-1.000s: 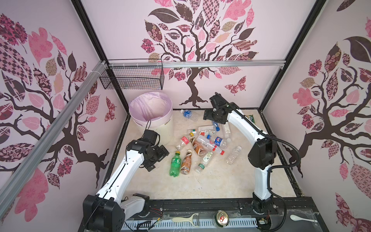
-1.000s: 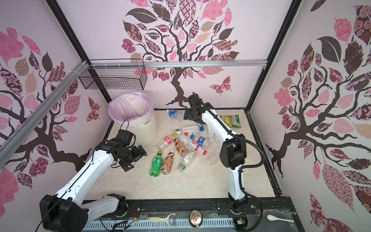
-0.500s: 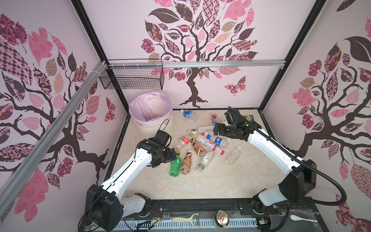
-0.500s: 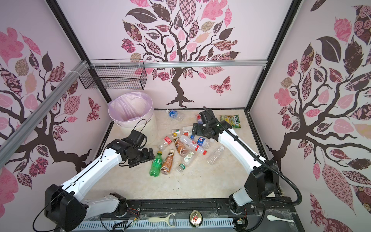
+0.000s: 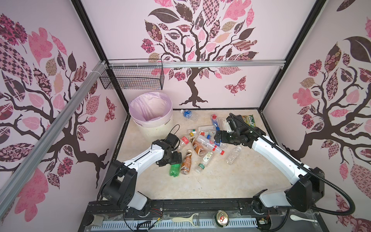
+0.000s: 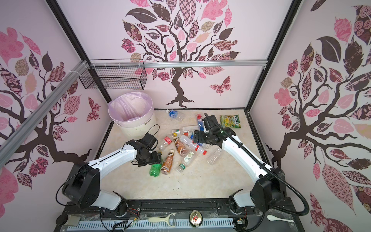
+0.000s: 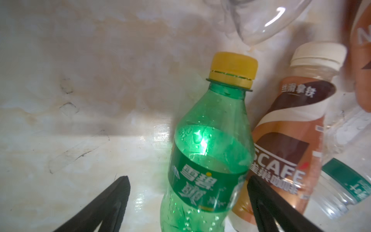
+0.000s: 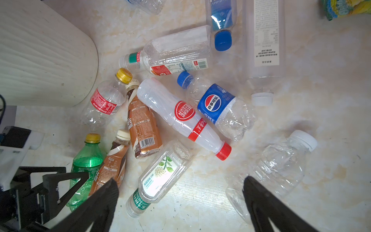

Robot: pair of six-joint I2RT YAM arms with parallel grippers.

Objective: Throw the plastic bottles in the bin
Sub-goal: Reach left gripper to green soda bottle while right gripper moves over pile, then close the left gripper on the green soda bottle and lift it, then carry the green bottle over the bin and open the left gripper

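Clearing is at its start: no bottle shows in the bin, and all bottles lie on the worktop. Left tool gapes wide, green bottle between its jaws, ungripped. Right tool hangs wide above the others.

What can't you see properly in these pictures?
- Bottom of the bin: both top views, hidden by bag liner.
- Cap end of the green bottle: both top views, under the left pincer.
- Its base: left wrist view, cut off by the edge.
- The snack packet: right wrist view, mostly cut off.
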